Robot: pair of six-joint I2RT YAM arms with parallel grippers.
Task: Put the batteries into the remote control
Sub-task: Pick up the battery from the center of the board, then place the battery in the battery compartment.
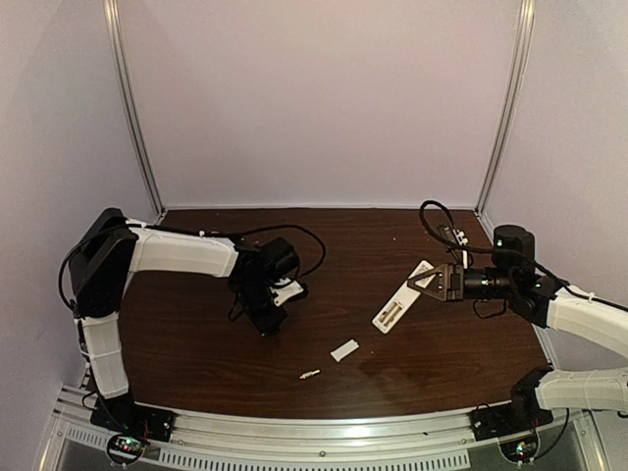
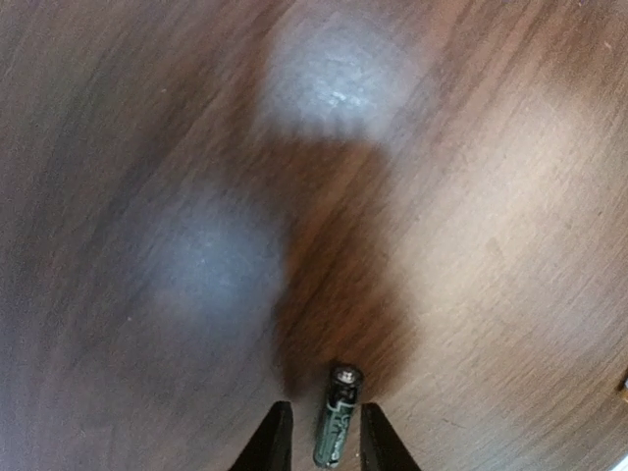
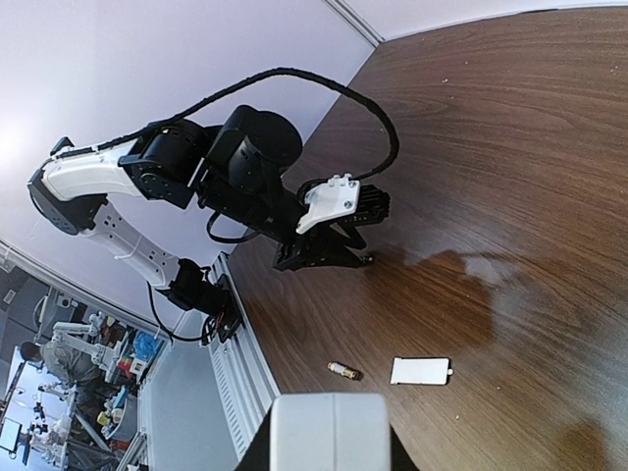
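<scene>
The remote control (image 1: pixel 397 302) is a slim white bar lying back up, its battery recess (image 1: pixel 390 314) showing. My right gripper (image 1: pixel 435 280) is shut on its far end, which shows as a white block (image 3: pixel 329 422) in the right wrist view. The dark battery (image 2: pixel 339 417) lies on the table between the fingertips of my left gripper (image 2: pixel 324 408), close to the right finger, with a gap to the left one. The jaws stand narrowly open. The left gripper (image 1: pixel 267 319) points down at the table. The pale battery (image 1: pixel 310 374) lies loose near the front; it also shows in the right wrist view (image 3: pixel 343 370).
A small flat white cover piece (image 1: pixel 344 350) lies between the remote and the pale battery, also seen in the right wrist view (image 3: pixel 420 370). White walls enclose the brown wooden table (image 1: pixel 324 245). A metal rail (image 1: pixel 294 432) runs along the near edge.
</scene>
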